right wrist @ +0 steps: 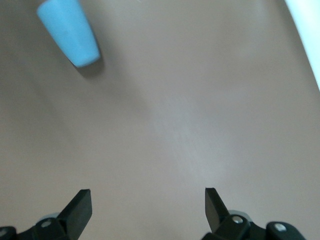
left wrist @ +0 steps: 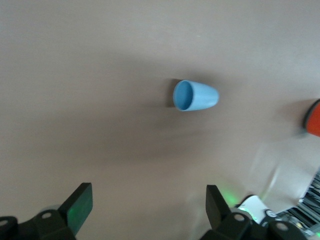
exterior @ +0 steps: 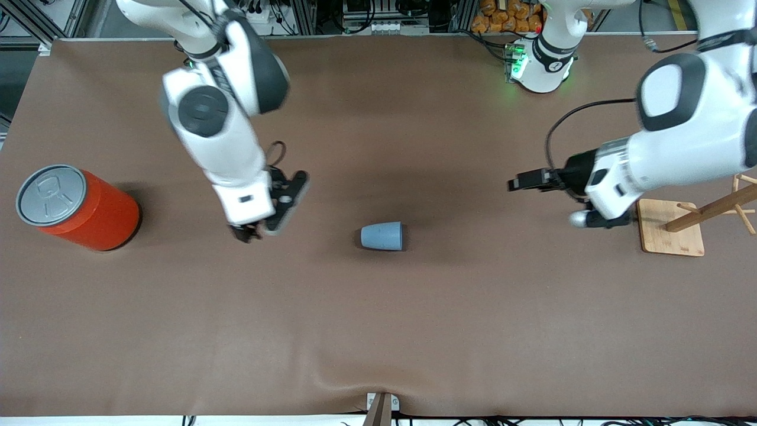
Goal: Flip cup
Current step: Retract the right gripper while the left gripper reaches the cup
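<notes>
The small light-blue cup (exterior: pixel 382 236) lies on its side in the middle of the brown table (exterior: pixel 378 331), its wider mouth end toward the left arm's end. My left gripper (exterior: pixel 521 182) is open and empty above the table, apart from the cup toward the left arm's end. In the left wrist view the cup (left wrist: pixel 195 95) shows its darker blue inside, well clear of the open left gripper (left wrist: pixel 150 202). My right gripper (exterior: pixel 260 229) is open and empty, apart from the cup toward the right arm's end. In the right wrist view the cup (right wrist: pixel 69 32) lies off to one side of the open right gripper (right wrist: pixel 148 199).
A large orange can (exterior: pixel 77 207) with a grey pull-tab lid stands at the right arm's end; its edge shows in the left wrist view (left wrist: pixel 313 117). A wooden peg stand (exterior: pixel 671 235) on a square base stands at the left arm's end, beside the left arm.
</notes>
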`<state>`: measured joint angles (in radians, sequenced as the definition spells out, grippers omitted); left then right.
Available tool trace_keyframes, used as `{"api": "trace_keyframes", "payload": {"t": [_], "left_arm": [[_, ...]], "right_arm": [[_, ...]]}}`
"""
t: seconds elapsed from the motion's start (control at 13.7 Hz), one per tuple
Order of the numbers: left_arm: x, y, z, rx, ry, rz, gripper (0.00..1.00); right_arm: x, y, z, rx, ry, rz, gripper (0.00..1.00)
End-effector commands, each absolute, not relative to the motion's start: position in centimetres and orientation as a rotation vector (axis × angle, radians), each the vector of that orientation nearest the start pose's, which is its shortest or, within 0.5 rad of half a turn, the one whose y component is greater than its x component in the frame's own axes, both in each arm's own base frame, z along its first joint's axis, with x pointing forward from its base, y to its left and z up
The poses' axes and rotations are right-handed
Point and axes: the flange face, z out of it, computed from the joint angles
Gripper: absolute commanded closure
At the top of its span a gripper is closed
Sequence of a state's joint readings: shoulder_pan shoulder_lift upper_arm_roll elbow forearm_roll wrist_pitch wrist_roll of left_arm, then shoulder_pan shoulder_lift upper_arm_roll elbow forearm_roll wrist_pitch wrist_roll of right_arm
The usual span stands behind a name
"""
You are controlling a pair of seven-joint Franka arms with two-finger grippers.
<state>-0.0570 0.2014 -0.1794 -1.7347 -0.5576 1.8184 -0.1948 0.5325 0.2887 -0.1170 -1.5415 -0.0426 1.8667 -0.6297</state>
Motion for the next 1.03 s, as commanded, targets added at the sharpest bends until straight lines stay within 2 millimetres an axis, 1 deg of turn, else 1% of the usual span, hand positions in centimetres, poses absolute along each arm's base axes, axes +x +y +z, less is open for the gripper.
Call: {"api": "trace_keyframes", "payload": {"t": [0.0, 0.15, 0.22, 0.29, 0.37, 0.44, 0.59, 0.66, 0.73, 0.81, 0.88, 0.95], "left_arm": [[60.0, -21.3, 41.8, 2.515, 0.178, -0.318, 0.00], [59.9, -24.0, 38.9, 2.443, 0.164, -0.297, 0.00], [59.8, -24.6, 36.9, 2.405, 0.141, -0.264, 0.00], [59.4, -25.1, 34.2, 2.346, 0.127, -0.252, 0.00], [59.4, -25.3, 32.0, 2.265, 0.121, -0.242, 0.00], [59.2, -25.5, 30.2, 2.201, 0.100, -0.236, 0.00], [58.8, -25.6, 26.4, 2.145, 0.093, -0.251, 0.00], [58.6, -25.9, 24.8, 2.111, 0.097, -0.254, 0.00], [58.3, -26.4, 23.5, 2.079, 0.089, -0.240, 0.00], [57.6, -27.6, 21.8, 2.052, 0.087, -0.248, 0.00], [57.5, -28.2, 21.4, 2.030, 0.072, -0.230, 0.00], [57.3, -29.0, 20.9, 2.026, 0.062, -0.219, 0.00]], "right_arm": [[59.4, 19.9, 53.0, -2.863, -1.459, -0.065, 0.00], [59.0, 15.1, 55.7, -2.912, -1.345, -0.062, 0.00], [58.7, 13.4, 56.8, -2.932, -1.298, -0.064, 0.00], [58.5, 11.3, 57.6, -2.973, -1.194, -0.055, 0.00], [58.1, 9.4, 58.4, -3.009, -1.071, -0.058, 0.00], [57.8, 7.9, 59.1, -3.034, -0.965, -0.058, 0.00], [57.5, 4.7, 60.3, -3.078, -0.814, -0.073, 0.00], [57.1, 3.3, 60.9, -3.087, -0.772, -0.058, 0.00], [56.8, 1.9, 60.9, -3.094, -0.728, -0.021, 0.00], [56.1, 0.3, 61.3, -3.099, -0.675, 0.022, 0.00], [55.7, -0.5, 61.6, -3.106, -0.613, 0.052, 0.00], [55.3, -1.0, 61.6, -3.122, -0.507, 0.087, 0.00]]}}
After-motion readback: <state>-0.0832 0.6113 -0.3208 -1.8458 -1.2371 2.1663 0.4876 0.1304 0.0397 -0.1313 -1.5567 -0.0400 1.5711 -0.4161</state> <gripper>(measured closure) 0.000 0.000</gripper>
